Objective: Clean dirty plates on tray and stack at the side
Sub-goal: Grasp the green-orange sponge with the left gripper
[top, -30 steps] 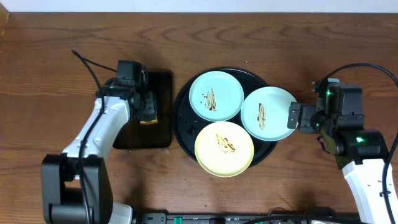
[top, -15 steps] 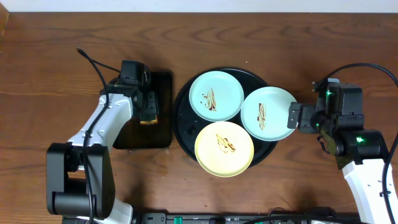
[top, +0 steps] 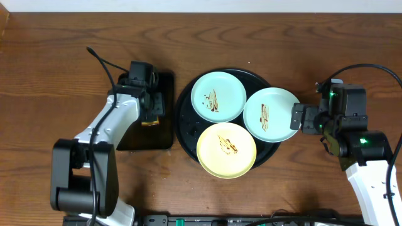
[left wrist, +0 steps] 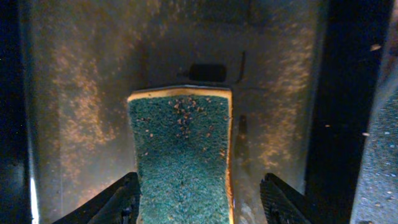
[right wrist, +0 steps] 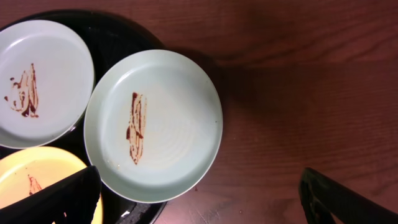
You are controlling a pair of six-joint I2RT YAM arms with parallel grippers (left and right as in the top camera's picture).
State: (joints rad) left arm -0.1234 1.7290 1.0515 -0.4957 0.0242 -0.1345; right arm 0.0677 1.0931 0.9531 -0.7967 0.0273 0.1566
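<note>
Small tray: a small rectangular black tray (top: 157, 139) is seen at the left of the brown wooden table (top: 63, 50); a green-topped, yellow-edged sponge (left wrist: 180, 149) lies flat on it, scouring face up and flecked with crumbs.
Left gripper: the left gripper (left wrist: 199, 183) is held low over the sponge with its jaws parted and nothing gripped; in the wrist view the finger on the left is just beside one long edge of the sponge, while the other is kept apart from the opposite edge by a plain gap.
Step in hand: the pickup of the sponge is judged to be under way; the claw is best centred first, so that both pads meet the long sides together and the sponge is not shoved sideways; a gentle squeeze is advised, since foam probably yields; some foam should be left below the fingertips for wiping.
Round tray: a large round glossy black tray (top: 185, 125) with a raised rim sits mid-table, just beside the small tray; three plates are crowded on it, each smeared brown, none yet wiped or stacked: a pale mint-green round plate (top: 218, 95) at the back, a pale yellow round plate (top: 226, 149) at the front, and a second mint-green plate (top: 270, 114) overhanging the rim at the right.
Right gripper: the right gripper (right wrist: 199, 177) is spread wide and empty, hovering at the outer edge of the second mint-green plate; that plate could be steadied by it during wiping.
</note>
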